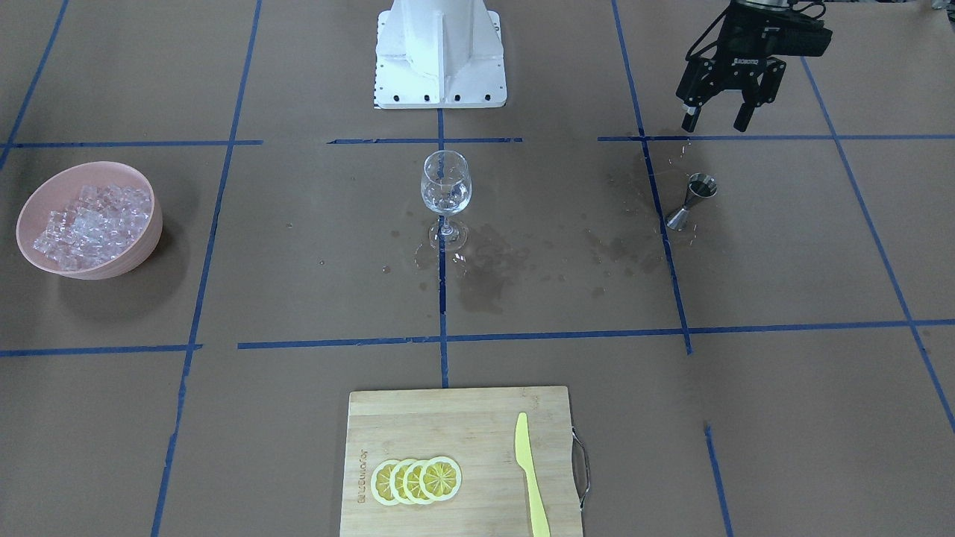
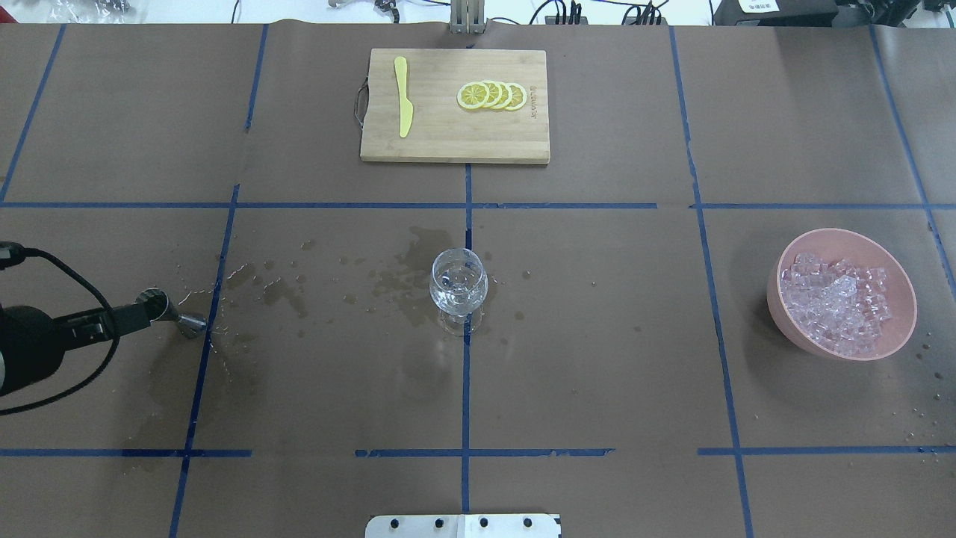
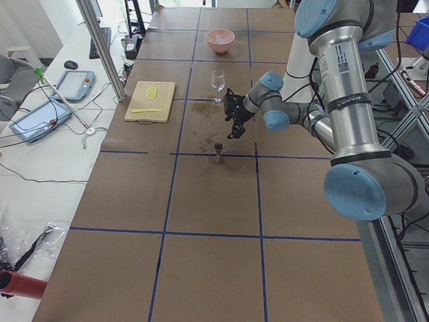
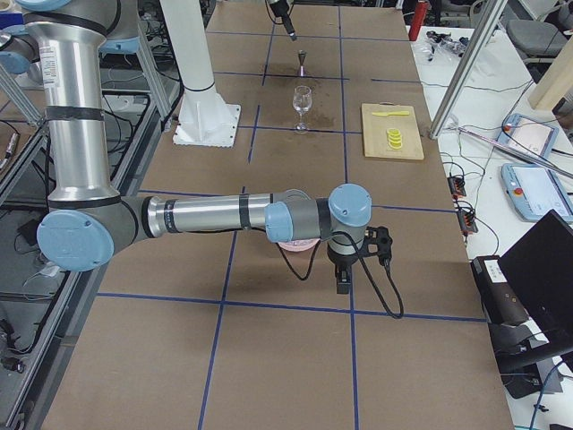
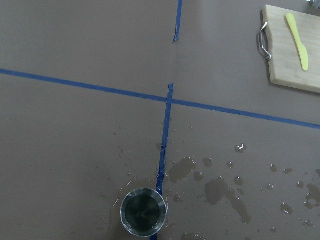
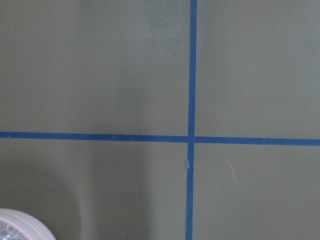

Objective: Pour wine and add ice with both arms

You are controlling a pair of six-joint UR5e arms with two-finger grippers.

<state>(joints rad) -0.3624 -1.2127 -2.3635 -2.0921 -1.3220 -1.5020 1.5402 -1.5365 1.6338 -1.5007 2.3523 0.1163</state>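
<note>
A clear wine glass (image 1: pixel 445 195) stands upright at the table's middle and seems to hold a little clear wine. A steel jigger (image 1: pixel 692 200) stands upright on the wet table top; it also shows in the left wrist view (image 5: pixel 143 212). My left gripper (image 1: pixel 716 121) hangs open and empty above and behind the jigger, apart from it. The ice (image 1: pixel 89 224) is heaped in a pink bowl (image 1: pixel 142 246). My right gripper (image 4: pixel 343 285) shows only in the exterior right view, low beside the bowl; it is open.
A wooden cutting board (image 1: pixel 418 418) with lemon slices (image 1: pixel 416 479) and a yellow knife (image 1: pixel 531 477) lies at the far edge. Dark wet stains (image 1: pixel 492 261) spread between glass and jigger. The white pedestal (image 1: pixel 440 52) stands at the robot's side.
</note>
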